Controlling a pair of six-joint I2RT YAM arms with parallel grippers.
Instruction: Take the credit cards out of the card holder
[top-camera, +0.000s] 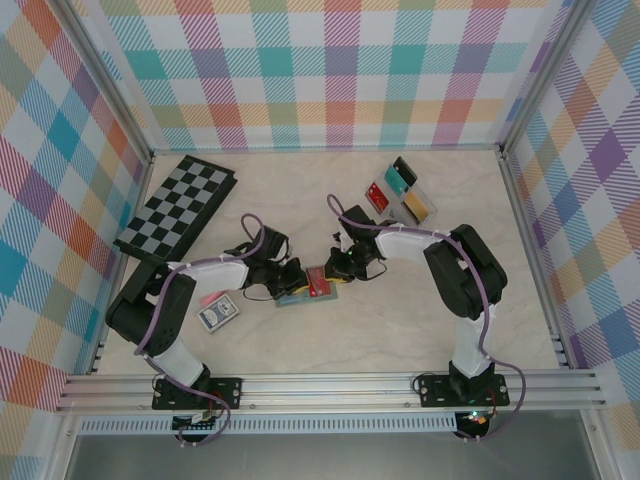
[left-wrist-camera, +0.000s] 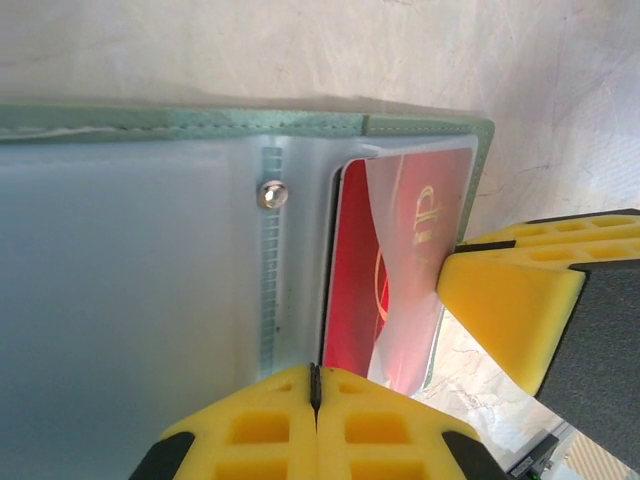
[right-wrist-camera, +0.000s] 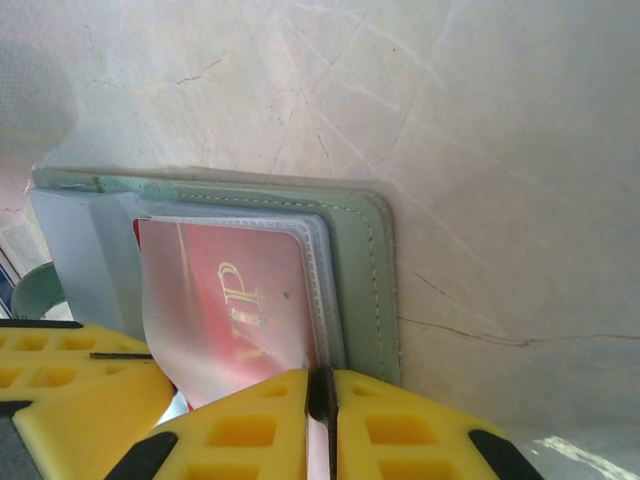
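Now the right gripper (right-wrist-camera: 320, 395) is pinched nearly flat on the outer edge of the card holder, apparently catching some clear sleeve film too. Just beside it, the left gripper (left-wrist-camera: 315, 385) is shut at the red credit card's exposed edge. The pull should run straight along the slot, low, with the right anchoring. Count: one holder and one card seen in it. Beyond the right gripper, one clear tray (top-camera: 396, 200) holds at least three cards.

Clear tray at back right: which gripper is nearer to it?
Right. The right gripper, fingers pinching the wallet's outer edge, sits in front and left of the tray; the left gripper is at the red card's inner edge, farther left.
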